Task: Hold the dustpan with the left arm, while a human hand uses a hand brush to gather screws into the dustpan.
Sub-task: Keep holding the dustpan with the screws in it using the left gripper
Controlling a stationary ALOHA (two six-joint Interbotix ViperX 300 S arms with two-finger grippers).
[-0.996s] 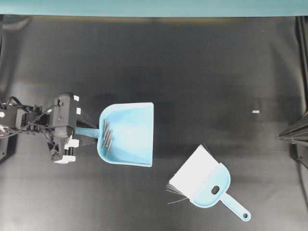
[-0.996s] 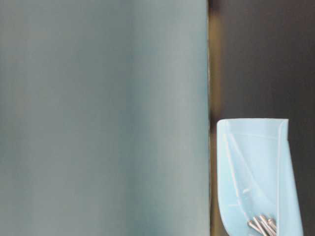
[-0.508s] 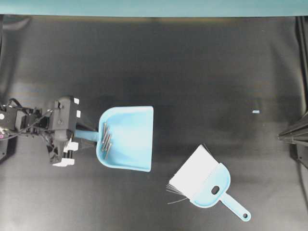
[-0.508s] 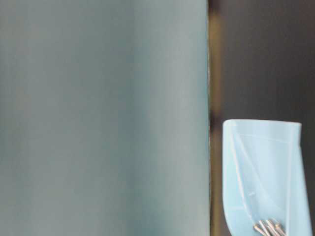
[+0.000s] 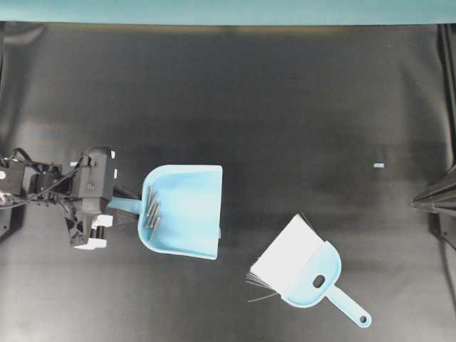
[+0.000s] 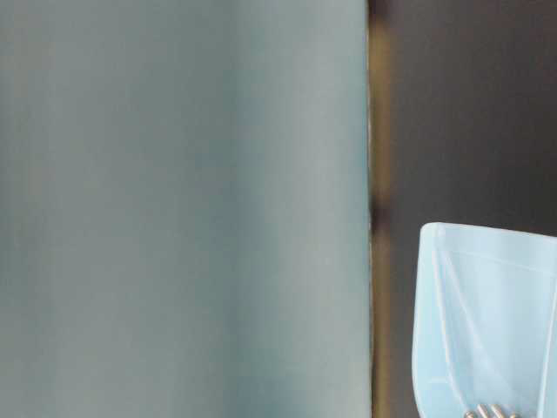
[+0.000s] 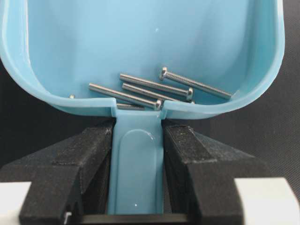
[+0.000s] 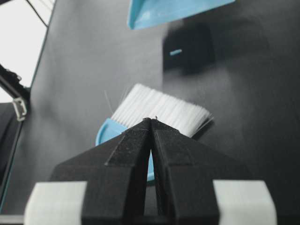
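At the left of the black worktop (image 5: 285,92), the left arm (image 5: 43,182) reaches in, and its tool (image 7: 136,136) is clamped partway closed on the short handle of the light blue dustpan (image 5: 187,210), one black finger (image 7: 89,159) pressed to each side. Five thin grey screws (image 7: 159,89) lie loose at the back of the pan, near the handle. Further right, the hand brush (image 5: 306,267) lies on the worktop, well apart from the pan, white bristles towards it. A tiny blue scrap (image 5: 379,165) sits beyond. The right tool (image 8: 151,123) has its fingers pressed together, empty. No writing can be read.
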